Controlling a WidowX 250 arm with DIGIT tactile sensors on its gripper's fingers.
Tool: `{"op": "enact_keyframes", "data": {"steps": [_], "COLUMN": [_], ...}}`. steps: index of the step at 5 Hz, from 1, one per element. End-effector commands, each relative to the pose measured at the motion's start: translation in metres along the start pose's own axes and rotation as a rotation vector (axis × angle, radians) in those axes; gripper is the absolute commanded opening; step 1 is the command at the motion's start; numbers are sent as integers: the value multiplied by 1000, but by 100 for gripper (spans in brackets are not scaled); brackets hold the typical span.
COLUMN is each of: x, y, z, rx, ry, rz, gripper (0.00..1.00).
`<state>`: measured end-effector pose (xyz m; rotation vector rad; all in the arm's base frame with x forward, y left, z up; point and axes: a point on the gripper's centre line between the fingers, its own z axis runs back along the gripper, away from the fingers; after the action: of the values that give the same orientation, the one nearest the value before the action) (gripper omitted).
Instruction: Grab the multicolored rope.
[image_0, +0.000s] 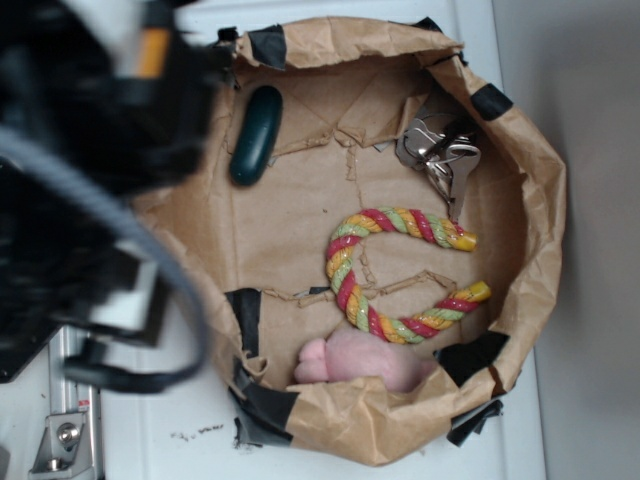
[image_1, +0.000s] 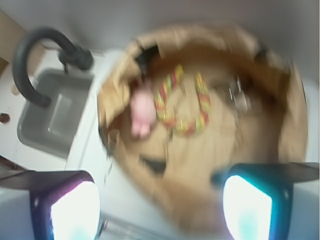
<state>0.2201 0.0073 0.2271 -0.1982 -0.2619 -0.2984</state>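
Multicolored rope lay curled in a C on the floor of the brown paper basin, toward its right and near side, both yellow ends pointing right. In the wrist view, which was badly blurred, the gripper hung high above the basin's edge with its fingers spread wide and nothing between them, well apart from the rope.

The pink plush toy sat just beside the rope's lower curve, possibly touching it. A descent aimed at that stretch could, I judged, pinch plush along with cord, or nudge the toy onto the rope. The crumpled metal piece lay near the upper end, so a grasp there risked catching it. The paper wall rose close to the toy and could snag a finger coming in low from the near side. The rope looked bendable, so a bite near one end might let the rest sag or slip out; the left bend of the C seemed the clearest spot. The dark green oval object lay far left, out of the way.

No brand, label or writing could be read anywhere.
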Motion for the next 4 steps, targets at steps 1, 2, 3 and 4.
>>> {"op": "enact_keyframes", "data": {"steps": [1,2,3,4], "x": [27,-4,-2,-2], "y": [11,-5,-2,-2], "z": [-82,-120,-115,-115], "rx": [36,139,198,198], "ry": [81,245,230,230], "rz": [-265,-345,-295,-295], "gripper": [100,100,100,100]}}
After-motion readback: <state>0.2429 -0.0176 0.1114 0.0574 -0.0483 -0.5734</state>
